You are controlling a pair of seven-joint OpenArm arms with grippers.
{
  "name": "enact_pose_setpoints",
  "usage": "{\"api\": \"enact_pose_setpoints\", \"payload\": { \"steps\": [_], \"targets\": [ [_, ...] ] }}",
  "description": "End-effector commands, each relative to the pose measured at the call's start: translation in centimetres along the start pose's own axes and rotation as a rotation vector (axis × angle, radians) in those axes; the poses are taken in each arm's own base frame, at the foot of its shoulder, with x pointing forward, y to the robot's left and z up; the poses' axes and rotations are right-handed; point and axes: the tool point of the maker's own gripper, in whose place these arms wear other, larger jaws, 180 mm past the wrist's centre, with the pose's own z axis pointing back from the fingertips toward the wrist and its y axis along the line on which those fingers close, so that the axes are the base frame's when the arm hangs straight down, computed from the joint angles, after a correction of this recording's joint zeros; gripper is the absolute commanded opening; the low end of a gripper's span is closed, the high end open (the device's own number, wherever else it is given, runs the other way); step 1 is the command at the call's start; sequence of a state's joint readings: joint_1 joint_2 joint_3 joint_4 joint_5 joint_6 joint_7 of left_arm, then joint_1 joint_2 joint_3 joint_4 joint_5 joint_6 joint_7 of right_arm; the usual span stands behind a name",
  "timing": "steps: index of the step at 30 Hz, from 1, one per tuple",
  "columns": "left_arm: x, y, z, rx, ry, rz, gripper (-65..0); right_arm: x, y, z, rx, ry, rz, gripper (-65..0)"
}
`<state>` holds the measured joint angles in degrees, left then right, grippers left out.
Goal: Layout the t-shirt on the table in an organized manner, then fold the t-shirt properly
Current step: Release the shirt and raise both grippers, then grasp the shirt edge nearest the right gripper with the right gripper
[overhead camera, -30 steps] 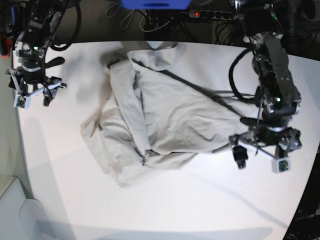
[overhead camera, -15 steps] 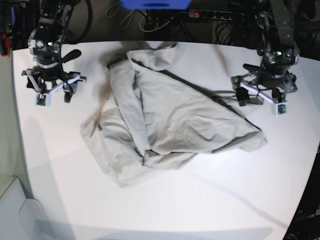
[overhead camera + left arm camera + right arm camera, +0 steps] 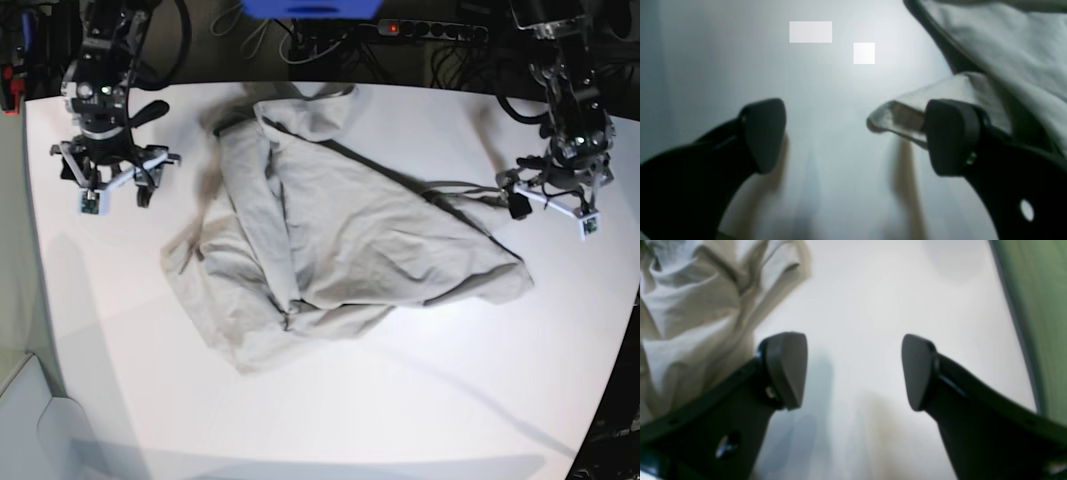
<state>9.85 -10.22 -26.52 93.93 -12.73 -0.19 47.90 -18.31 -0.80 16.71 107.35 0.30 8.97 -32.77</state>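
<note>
The t-shirt (image 3: 330, 240) lies crumpled and bunched on the white table (image 3: 400, 400), its long side running from back left to front right. In the left wrist view my left gripper (image 3: 857, 136) stands open over bare table, and a folded corner of the t-shirt (image 3: 897, 115) pokes in beside its right finger (image 3: 953, 136). My left gripper (image 3: 548, 197) hovers at the shirt's right end. My right gripper (image 3: 851, 371) is open with nothing between its fingers, and the t-shirt (image 3: 690, 306) lies to its right. In the base view my right gripper (image 3: 110, 180) is left of the shirt, apart from it.
A power strip (image 3: 430, 30), cables and a blue object (image 3: 310, 8) lie beyond the table's back edge. The table's side edge and a green floor strip (image 3: 1050, 323) run close to my right gripper.
My left arm has left the shirt's front right corner, swung toward the back, then settled at its right end. My right arm has shifted a little toward the shirt. Both grippers stayed open.
</note>
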Motion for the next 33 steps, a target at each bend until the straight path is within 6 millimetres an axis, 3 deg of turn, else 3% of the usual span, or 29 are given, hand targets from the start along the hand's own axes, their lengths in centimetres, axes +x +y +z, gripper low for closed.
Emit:
{"api": "enact_pose_setpoints", "payload": {
  "steps": [1, 3, 13, 24, 27, 32, 33],
  "targets": [
    [1.6, 0.3, 0.2, 0.006, -0.051, -0.004, 0.0, 1.3, -0.4, 0.2, -0.008, -0.048, 0.005, -20.5],
    [1.6, 0.1, 0.2, 0.002, -0.051, -0.001, 0.0, 1.3, -0.5, 0.2, -0.010, -0.048, 0.005, -20.5],
    [2.2, -4.6, -0.4, -0.096, -0.058, -0.068, 0.0, 1.2, -0.5, 0.2, -0.010, -0.046, 0.005, -20.5],
    [-0.9, -3.8, -2.7, -0.085, 0.052, -0.063, -1.5, 1.2, -0.5, 0.2, -0.012, -0.046, 0.006, -20.5],
    [-1.2, -4.9, -2.6, -0.154, 0.053, -0.124, -19.4, 1.2, -0.5, 0.2, -0.012, -0.046, 0.006, -20.5],
    [-1.1, -4.7, -2.5, -0.156, 0.056, -0.122, -64.3, 1.2, -0.5, 0.2, -0.012, -0.046, 0.006, -20.5],
    [-0.9, -4.0, -2.4, -0.141, 0.051, -0.104, -65.0, 1.3, -0.5, 0.2, -0.012, -0.047, 0.006, -20.5]
  ]
}}
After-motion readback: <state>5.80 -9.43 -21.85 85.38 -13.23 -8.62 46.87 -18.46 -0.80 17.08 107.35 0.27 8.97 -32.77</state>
